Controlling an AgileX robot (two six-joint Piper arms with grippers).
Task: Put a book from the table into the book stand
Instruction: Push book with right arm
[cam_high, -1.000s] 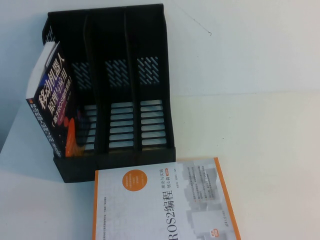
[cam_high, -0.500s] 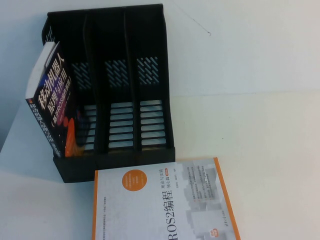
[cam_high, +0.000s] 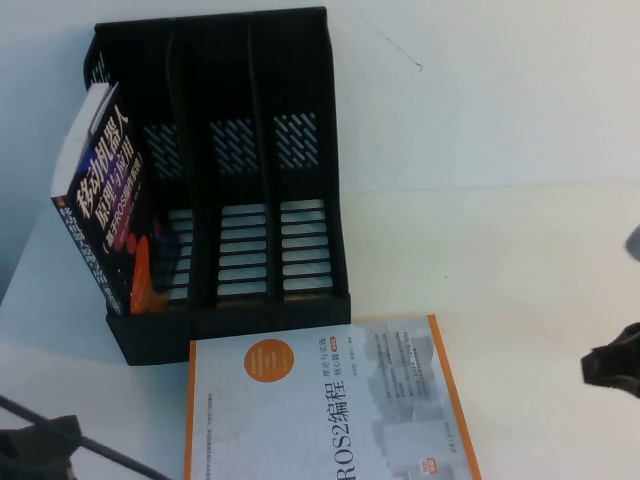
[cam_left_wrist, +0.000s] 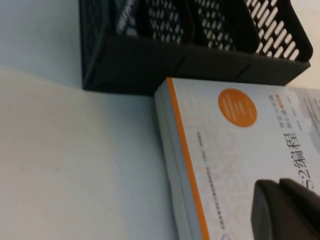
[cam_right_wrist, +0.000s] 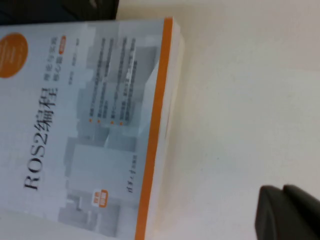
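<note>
**ROS2 book flat on table, no claw on it yet**

Book (cam_high: 325, 405) lying cover-up on the table (cam_high: 520, 250), far edge just in front of the book stand (cam_high: 215, 190) front lip, near edge cut off by the high view. Thick paperback: likely hefty, floppy if lifted by one corner, and the glossy cover looks slippery. Flat on the table, so no gap underneath; best bet is pinching a long orange-bordered edge, or sliding it until one edge overhangs the table. Needs turning upright before going into a compartment.

Stand: middle and right compartments empty; dark thick book (cam_high: 105, 215) leaning at the left one, exact seating hard to make out.

Left claw (cam_left_wrist: 285, 210) clenched, empty, hovering over bare table left of the book. Right claw (cam_right_wrist: 290, 212) over bare table beside the book's right edge, holding nothing; clenched. Only dark slivers of both arms in the high view.
</note>
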